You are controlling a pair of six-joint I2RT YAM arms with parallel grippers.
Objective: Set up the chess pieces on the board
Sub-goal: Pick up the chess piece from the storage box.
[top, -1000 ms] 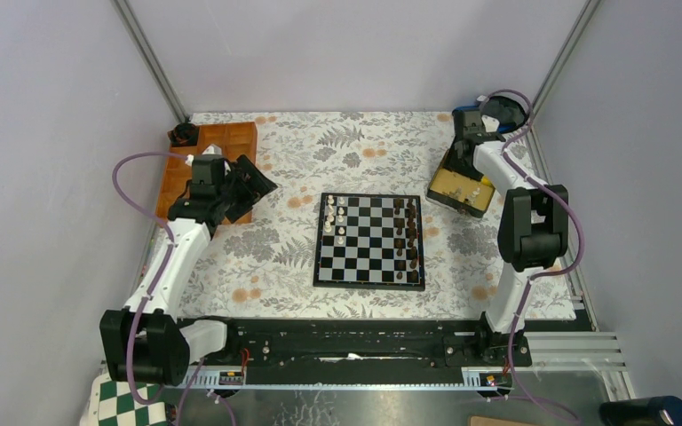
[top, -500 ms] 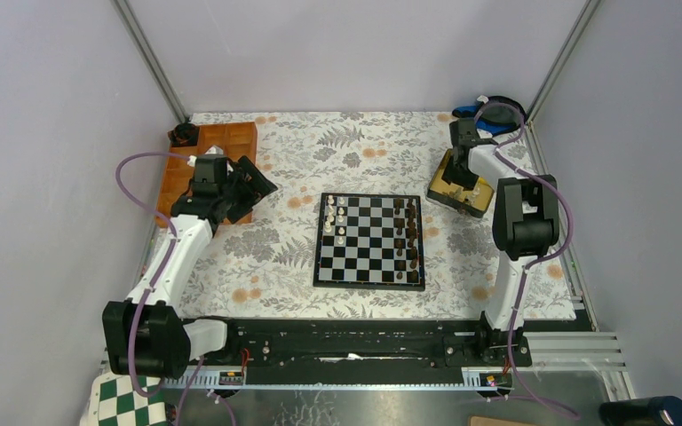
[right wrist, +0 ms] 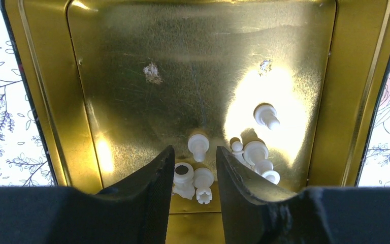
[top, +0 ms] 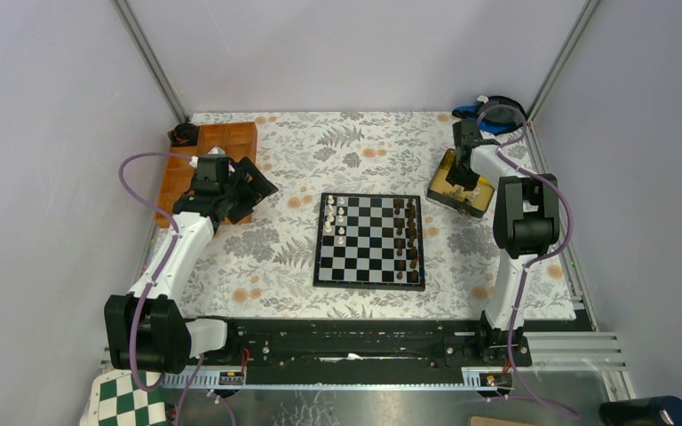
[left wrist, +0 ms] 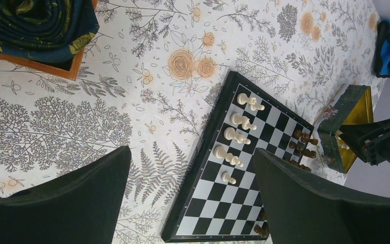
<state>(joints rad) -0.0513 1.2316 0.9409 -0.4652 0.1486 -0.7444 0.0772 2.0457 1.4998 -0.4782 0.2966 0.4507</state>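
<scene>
The board (top: 369, 285) lies mid-table, with several white chess pieces (top: 333, 217) in its left columns, also seen in the left wrist view (left wrist: 236, 134). More white pieces lie in the gold tin (right wrist: 45, 101) at the back right (top: 444, 190). My right gripper (right wrist: 195, 148) is down inside the tin. It is open, and its jaws stand narrow around two lying pieces (right wrist: 184, 178) (right wrist: 203, 183). A third piece (right wrist: 198, 146) lies at the fingertips. My left gripper (left wrist: 191, 150) hovers wide open and holds nothing, left of the board (top: 265, 182).
Dark brown pieces (top: 406, 232) fill the board's right columns. An orange wooden tray (top: 218, 151) sits back left with a dark cloth (left wrist: 30, 25) in it. A blue object (top: 479, 111) lies in the back right corner. A green-and-white checkered board (top: 124, 399) lies below the arm bases.
My right gripper has dropped into the tin and its jaws have narrowed around the pieces. The left arm has barely shifted.
</scene>
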